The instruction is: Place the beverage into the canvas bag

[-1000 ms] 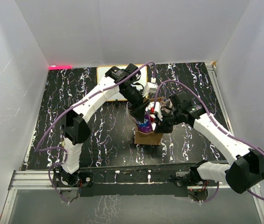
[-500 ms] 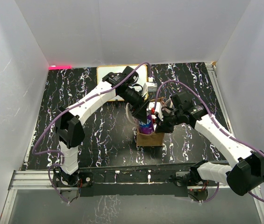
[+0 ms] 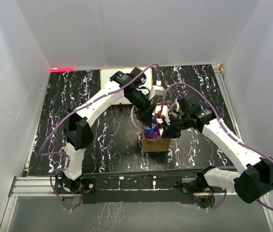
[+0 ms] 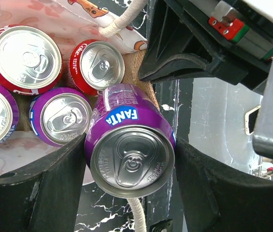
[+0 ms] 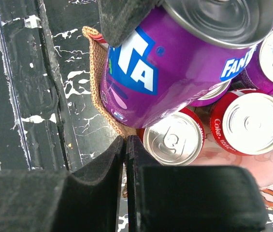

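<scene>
Four cans (image 4: 22, 58) already stand inside the canvas bag (image 3: 155, 144), and your left gripper (image 4: 131, 164) grips the beverage (image 4: 129, 145), a purple Fanta can, by its sides, tilted at the bag's mouth. Your right gripper (image 5: 125, 159) is clenched at the bag's rim; whether it pinches the cloth I cannot tell. Expect a stiff, slick can, likely heavy if full, best held mid-wall, going into a soft bag that may sag, with the black marbled table (image 3: 78, 96) beneath the bag and white walls (image 3: 126, 34) around it.
</scene>
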Controlling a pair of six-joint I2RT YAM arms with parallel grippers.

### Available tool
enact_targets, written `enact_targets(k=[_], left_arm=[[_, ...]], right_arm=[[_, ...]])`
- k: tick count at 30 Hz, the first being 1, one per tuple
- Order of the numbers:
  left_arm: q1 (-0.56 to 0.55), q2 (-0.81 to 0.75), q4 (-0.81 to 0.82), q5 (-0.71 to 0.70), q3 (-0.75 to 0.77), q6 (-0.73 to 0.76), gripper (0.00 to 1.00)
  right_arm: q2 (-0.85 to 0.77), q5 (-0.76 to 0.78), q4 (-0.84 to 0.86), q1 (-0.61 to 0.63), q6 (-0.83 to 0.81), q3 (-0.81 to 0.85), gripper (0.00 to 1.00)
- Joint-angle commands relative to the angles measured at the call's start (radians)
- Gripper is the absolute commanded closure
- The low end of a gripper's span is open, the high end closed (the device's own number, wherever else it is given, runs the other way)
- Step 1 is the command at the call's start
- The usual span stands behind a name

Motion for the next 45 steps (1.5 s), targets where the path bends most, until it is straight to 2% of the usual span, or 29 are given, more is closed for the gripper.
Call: enact_targets(k=[1, 6, 17, 23, 37, 45], left_arm=[[-0.081, 0.056, -0.175, 0.016, 0.053, 0.088, 1.0], [-0.081, 0.034, -0.182, -0.001, 0.051, 0.102, 1.0], [-0.123, 0.073, -0.058, -0.043, 0.034, -0.008, 1.0], [-0.151, 0.077, 0.008, -0.08, 0.028, -0.016, 1.0], [-0.169, 0.041, -0.041, -0.092, -0.006, 0.208, 1.0], [-0.176, -0.031, 0.017, -0.14, -0.083, 0.263, 1.0]], right_arm=[[-0.062, -0.094, 0.184, 0.005, -0.011, 0.047, 0.92], [-0.081, -0.109, 0.173, -0.007, -0.019, 0.043, 0.92], [-0.078, -0.172, 0.166, -0.015, -0.044, 0.022, 0.92], [-0.085, -0.207, 0.181, -0.015, -0.048, -0.018, 0.92], [-0.141, -0.272, 0.177, -0.068, -0.048, -0.063, 0.61], [-0.18, -0.318, 0.136, -0.158, -0.004, 0.05, 0.52]])
